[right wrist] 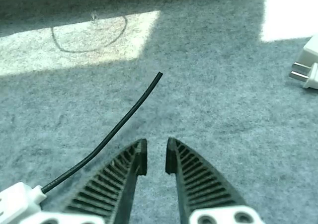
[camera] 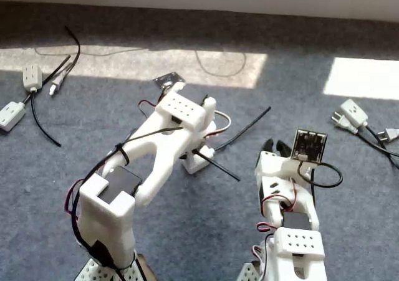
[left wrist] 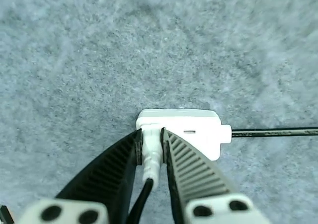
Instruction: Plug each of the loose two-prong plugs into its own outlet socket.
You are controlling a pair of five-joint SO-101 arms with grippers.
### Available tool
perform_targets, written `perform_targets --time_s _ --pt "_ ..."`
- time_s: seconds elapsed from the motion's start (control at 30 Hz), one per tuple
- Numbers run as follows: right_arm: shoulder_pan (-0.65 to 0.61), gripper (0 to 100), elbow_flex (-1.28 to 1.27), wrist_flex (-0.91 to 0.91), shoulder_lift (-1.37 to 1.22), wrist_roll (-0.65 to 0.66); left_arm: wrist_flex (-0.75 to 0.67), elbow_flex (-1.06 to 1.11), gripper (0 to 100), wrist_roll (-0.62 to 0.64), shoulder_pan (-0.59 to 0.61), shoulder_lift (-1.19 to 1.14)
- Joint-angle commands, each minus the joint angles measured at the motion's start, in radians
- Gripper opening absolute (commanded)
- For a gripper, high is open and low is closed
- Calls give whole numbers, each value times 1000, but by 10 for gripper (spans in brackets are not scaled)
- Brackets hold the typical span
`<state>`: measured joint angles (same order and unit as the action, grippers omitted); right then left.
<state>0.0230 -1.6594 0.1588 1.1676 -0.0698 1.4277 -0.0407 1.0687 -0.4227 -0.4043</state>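
My left gripper (left wrist: 151, 134) is shut on a white two-prong plug (left wrist: 151, 159), whose front end meets a white outlet socket (left wrist: 194, 127) lying on the carpet. The prongs are hidden. In the high view that socket (camera: 196, 162) sits under the left arm at mid-floor, with a black cord (camera: 219, 167) running from it. Nearer the right, my right gripper (right wrist: 155, 157) hangs over bare carpet, narrowly open, nothing between its fingers. More sockets (camera: 32, 76) and a loose plug (camera: 55, 85) lie far left. Another socket (camera: 353, 111) and plug (camera: 340, 121) lie far right.
A grey carpet (camera: 187, 231) covers the floor, with sunlit patches at the back. A stiff black cord (right wrist: 124, 117) crosses the carpet just in front of the right gripper. One more plug (camera: 389, 133) lies at the right edge, and thin cables loop across the back.
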Motion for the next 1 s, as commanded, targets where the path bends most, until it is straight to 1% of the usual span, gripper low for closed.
perform_targets --time_s 0.0,0.2,0.27,0.33,0.57,0.67,0.83,0.97 --pt "-5 84 -7 -25 15 -8 20 2 8 -28 2 -2" --pt "-4 84 -7 -25 15 -8 34 24 8 -29 -47 -2" --pt "-4 84 -7 -25 15 -8 34 24 30 -29 -44 -2" --pt "-4 84 -7 -25 15 -8 34 24 83 -29 -41 -2" --pt "-4 84 -7 -25 15 -8 101 -5 346 -21 -41 -1" --pt "-4 84 -7 -27 15 -6 176 -73 408 -23 -41 -1" --pt "-4 84 -7 -27 15 -6 313 -239 421 -32 -41 -1" --pt "-4 84 -28 -56 15 -6 322 -321 419 -101 28 -1"
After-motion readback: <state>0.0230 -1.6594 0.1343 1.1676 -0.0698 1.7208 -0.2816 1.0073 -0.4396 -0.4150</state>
